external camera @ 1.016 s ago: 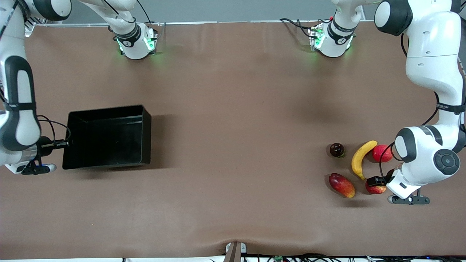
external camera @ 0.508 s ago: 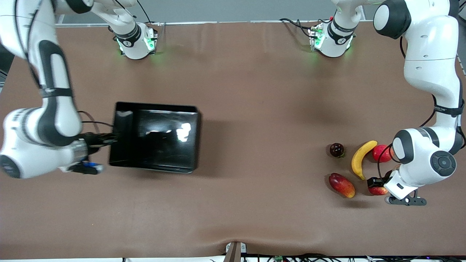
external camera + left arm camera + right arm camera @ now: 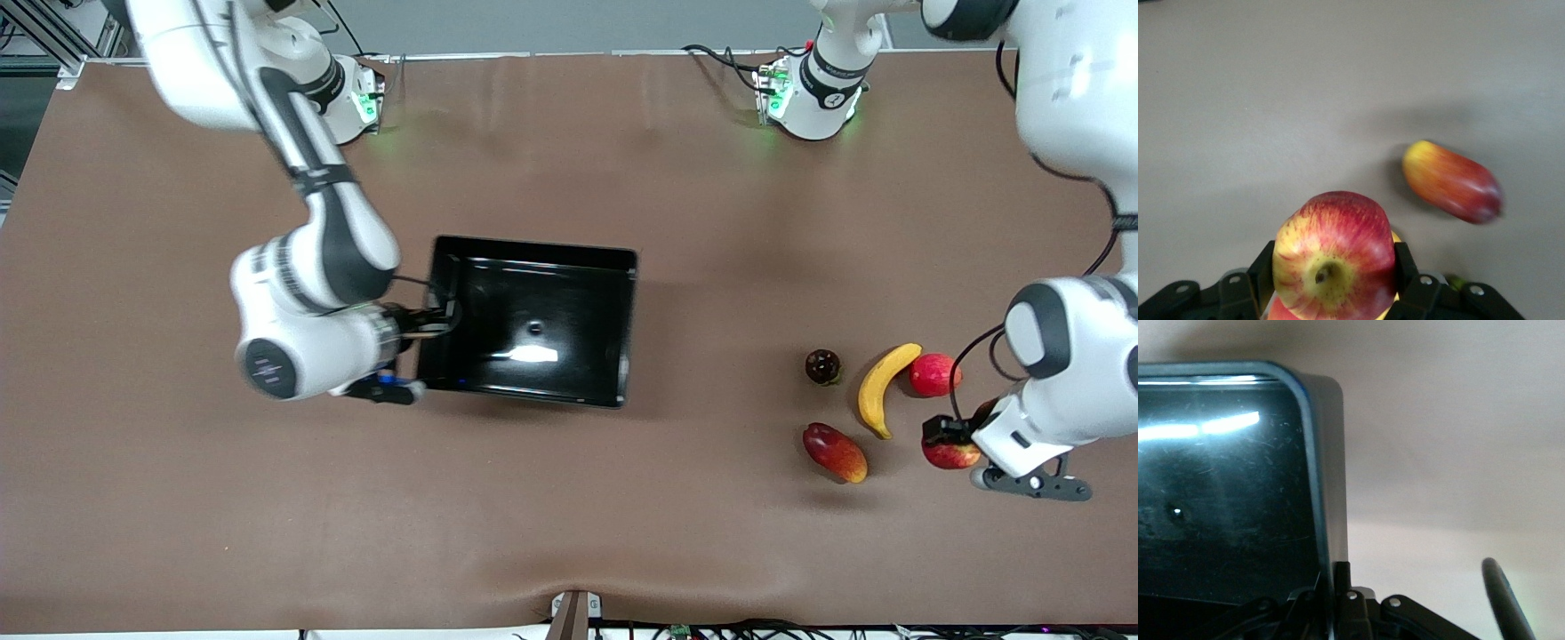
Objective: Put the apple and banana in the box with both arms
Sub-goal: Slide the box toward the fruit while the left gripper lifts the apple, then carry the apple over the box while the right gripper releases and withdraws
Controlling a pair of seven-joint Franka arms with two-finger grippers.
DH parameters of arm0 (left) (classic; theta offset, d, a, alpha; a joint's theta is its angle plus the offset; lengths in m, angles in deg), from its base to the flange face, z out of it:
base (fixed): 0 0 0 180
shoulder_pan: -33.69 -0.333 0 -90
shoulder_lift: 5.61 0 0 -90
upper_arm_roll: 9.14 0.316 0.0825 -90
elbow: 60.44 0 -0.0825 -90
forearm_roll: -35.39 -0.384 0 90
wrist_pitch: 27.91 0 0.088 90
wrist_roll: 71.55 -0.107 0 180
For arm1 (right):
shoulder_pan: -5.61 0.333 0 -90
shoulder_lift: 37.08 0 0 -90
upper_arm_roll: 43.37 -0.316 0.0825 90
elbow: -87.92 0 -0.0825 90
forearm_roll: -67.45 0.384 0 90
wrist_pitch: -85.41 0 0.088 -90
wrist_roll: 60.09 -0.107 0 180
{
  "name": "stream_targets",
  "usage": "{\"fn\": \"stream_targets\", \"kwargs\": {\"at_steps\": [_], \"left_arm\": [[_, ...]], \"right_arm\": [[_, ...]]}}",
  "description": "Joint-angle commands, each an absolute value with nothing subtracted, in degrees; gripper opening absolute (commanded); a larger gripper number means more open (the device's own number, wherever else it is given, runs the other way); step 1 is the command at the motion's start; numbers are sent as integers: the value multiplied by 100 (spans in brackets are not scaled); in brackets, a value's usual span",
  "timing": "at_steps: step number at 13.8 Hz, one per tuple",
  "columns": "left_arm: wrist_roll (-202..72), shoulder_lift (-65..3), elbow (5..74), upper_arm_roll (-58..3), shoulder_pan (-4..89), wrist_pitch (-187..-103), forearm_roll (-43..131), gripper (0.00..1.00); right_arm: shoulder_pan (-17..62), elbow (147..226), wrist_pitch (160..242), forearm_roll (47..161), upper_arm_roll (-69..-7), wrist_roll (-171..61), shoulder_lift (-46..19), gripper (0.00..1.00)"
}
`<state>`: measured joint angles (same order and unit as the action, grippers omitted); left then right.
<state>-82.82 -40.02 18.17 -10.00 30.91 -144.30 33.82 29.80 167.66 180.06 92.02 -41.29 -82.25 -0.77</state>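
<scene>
My left gripper (image 3: pixel 948 439) is shut on the apple (image 3: pixel 951 454), red with yellow streaks, and holds it well above the table beside the banana (image 3: pixel 880 388). In the left wrist view the apple (image 3: pixel 1335 263) fills my gripper (image 3: pixel 1335 267), one black finger (image 3: pixel 1265 263) on each side. The yellow banana lies on the table, untouched. My right gripper (image 3: pixel 438 321) is shut on the wall of the black box (image 3: pixel 622 329) near the table's middle. In the right wrist view my gripper (image 3: pixel 1331 587) clamps the box wall (image 3: pixel 1313 487).
A smooth red round fruit (image 3: pixel 932 374) lies by the banana's tip. A red-and-yellow mango (image 3: pixel 834 452) and a dark round fruit (image 3: pixel 822 365) lie beside the banana on the box's side. The mango also shows in the left wrist view (image 3: pixel 1451 181).
My right arm has carried the box from the right arm's end of the table to the middle. My left gripper has lifted the apple and shifted it slightly toward the left arm's end.
</scene>
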Motion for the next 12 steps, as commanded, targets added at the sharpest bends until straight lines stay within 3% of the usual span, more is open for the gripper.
{"fn": "stream_targets", "kwargs": {"at_steps": [1,5,9,10,12], "left_arm": [[-7975,-3086,2382,-1028,3272,-13937,3328,0],[-6605,-2101,3341,-1598,3264,-13927,3337,0],[-5190,-1634,3869,-2380,3264,-13883,3311,0],[-4891,-1598,3922,-2547,3264,-13875,3310,0],[-4293,-1598,4018,-2776,3264,-13848,3310,0]], "right_arm": [[3468,16939,18593,9426,-4056,-8294,-61,0],[3918,16974,19350,9373,-4056,-8321,237,0],[4129,17255,19992,9373,-4056,-8514,413,0],[4130,17255,20045,9373,-4056,-8593,475,22],[4130,17247,20020,9321,-4047,-8934,493,100]]}}
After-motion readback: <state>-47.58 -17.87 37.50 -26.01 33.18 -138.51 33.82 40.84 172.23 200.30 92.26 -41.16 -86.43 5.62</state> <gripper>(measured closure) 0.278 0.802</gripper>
